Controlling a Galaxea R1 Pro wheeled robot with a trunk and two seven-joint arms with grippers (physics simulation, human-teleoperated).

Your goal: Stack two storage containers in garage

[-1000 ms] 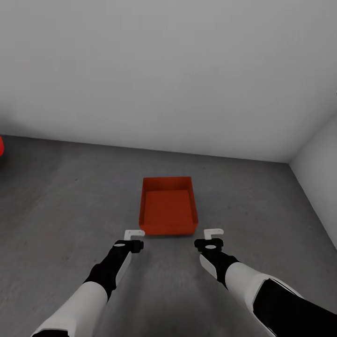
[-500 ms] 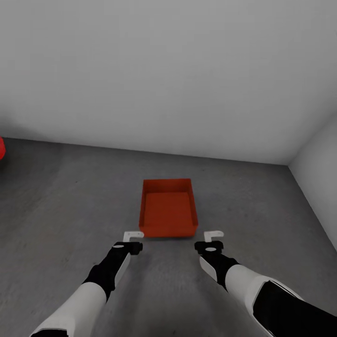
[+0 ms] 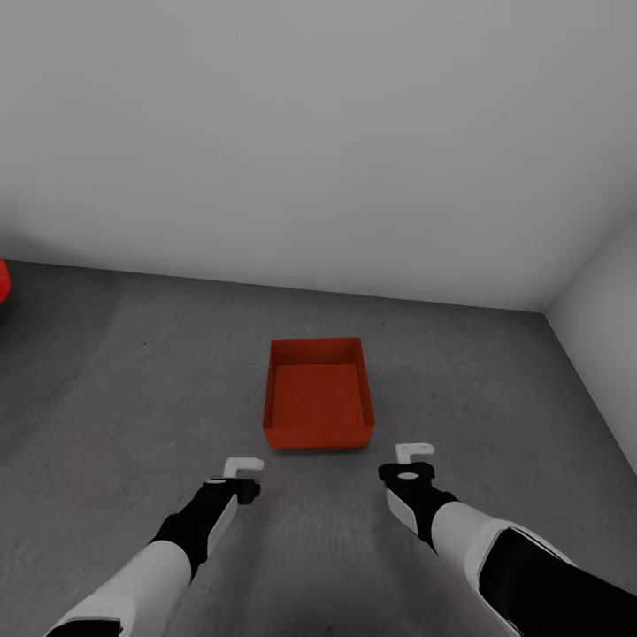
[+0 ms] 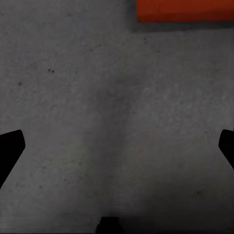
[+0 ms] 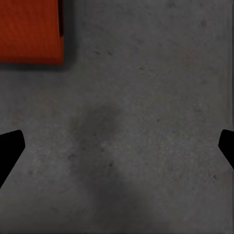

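One orange-red open-top storage container stands upright on the dark grey garage floor, in the middle of the head view. My left gripper hovers above the floor just short of the container's near left corner, open and empty. My right gripper is open and empty too, off the near right corner. Neither touches the container. In the left wrist view the container's edge lies beyond the open left gripper. In the right wrist view a container corner lies beyond the open right gripper.
A plain white wall runs behind the container, and a second white wall closes the right side. A sliver of something red shows at the far left edge. Bare concrete lies to the left and right of the container.
Both grippers have drawn back from the container's near corners toward my body, the left one more. The container has stayed where it was.
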